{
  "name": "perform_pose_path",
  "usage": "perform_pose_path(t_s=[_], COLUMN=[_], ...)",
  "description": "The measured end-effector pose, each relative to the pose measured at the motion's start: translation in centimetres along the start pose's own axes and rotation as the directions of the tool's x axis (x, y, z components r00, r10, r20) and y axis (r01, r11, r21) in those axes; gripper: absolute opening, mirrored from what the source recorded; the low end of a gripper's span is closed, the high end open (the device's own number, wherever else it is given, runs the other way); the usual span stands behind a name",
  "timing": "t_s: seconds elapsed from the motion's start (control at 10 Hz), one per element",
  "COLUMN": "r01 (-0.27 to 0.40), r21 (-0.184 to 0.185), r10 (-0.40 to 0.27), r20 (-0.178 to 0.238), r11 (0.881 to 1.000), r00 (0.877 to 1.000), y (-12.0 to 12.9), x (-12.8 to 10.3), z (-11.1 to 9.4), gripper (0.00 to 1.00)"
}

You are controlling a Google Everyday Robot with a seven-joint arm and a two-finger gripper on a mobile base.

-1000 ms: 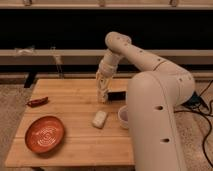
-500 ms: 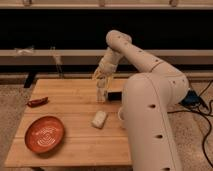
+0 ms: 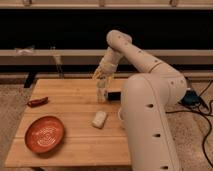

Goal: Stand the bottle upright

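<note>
The bottle (image 3: 101,93) is a small whitish, semi-clear one. It stands upright on the wooden table (image 3: 70,107) near its far middle. My gripper (image 3: 103,77) hangs around the bottle's top, open, without gripping it. The arm comes down to it from the upper right, and the robot's white body fills the right foreground.
A stubby whitish lump (image 3: 99,119) lies in front of the bottle. A red plate (image 3: 45,134) sits at the front left and a small red object (image 3: 37,102) at the left edge. A dark item (image 3: 114,95) lies right of the bottle. A cup rim (image 3: 120,114) peeks from behind the robot's body.
My gripper was down around the bottle a second ago. It is still there, open, with the bottle standing by itself.
</note>
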Motion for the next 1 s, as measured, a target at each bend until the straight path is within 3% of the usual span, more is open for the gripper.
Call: perform_pose_path(t_s=[0.6, 1.0], r01=[0.020, 0.043], r21=[0.009, 0.085], r10=[-0.019, -0.024], r20=[-0.092, -0.212], r11=[1.000, 0.995], r00=[0.996, 0.977], y=[0.9, 1.7], x=[0.6, 0.3], z=[-2.6, -6.8], gripper=[0.62, 0.62])
